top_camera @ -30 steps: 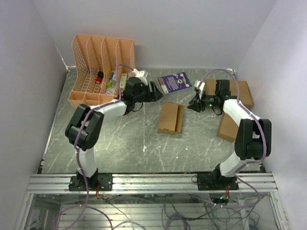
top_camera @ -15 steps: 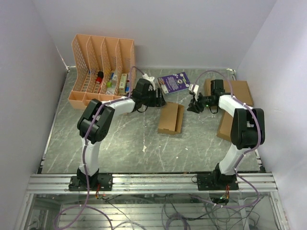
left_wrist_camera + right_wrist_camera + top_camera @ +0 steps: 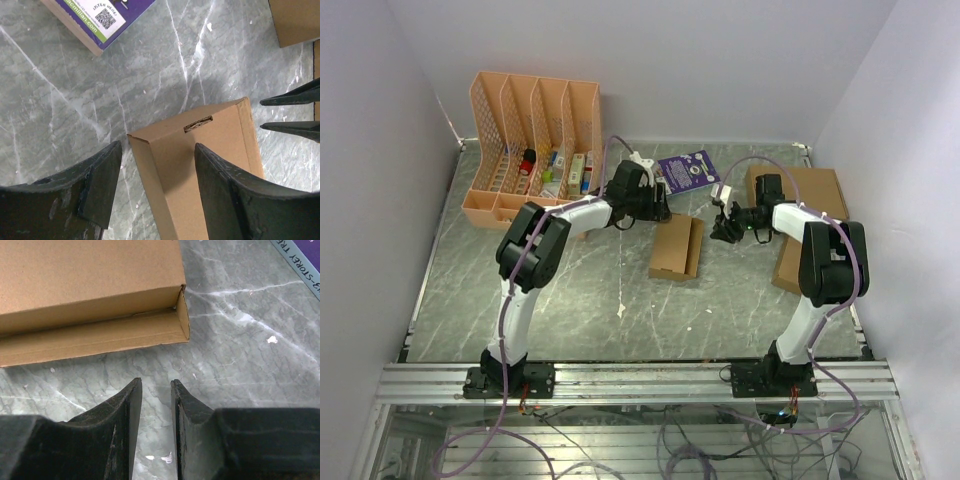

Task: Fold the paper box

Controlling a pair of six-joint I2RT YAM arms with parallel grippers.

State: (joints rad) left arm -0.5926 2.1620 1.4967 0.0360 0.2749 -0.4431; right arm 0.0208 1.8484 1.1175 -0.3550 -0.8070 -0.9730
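Note:
The paper box (image 3: 676, 247) is a slim brown carton lying flat mid-table, with a strip sticking out along its right side. In the left wrist view its far end (image 3: 200, 165) shows a slot in the top face. My left gripper (image 3: 660, 208) hovers open over that far end. Its jaws (image 3: 157, 150) straddle the carton's left edge, one finger over the table and one over the top face. Off the carton's far right corner (image 3: 90, 290) my right gripper (image 3: 723, 222) stands open by a narrow gap (image 3: 156, 382), nothing between the fingers.
A purple printed pack (image 3: 684, 171) lies behind the carton. An orange file rack (image 3: 530, 140) with small items stands at the back left. A large flat cardboard box (image 3: 820, 190) and another small carton (image 3: 790, 265) lie on the right.
My left arm has reached right and nearer, bringing its gripper over the carton's far end with the jaws a little narrower. The right gripper has come down beside the carton.

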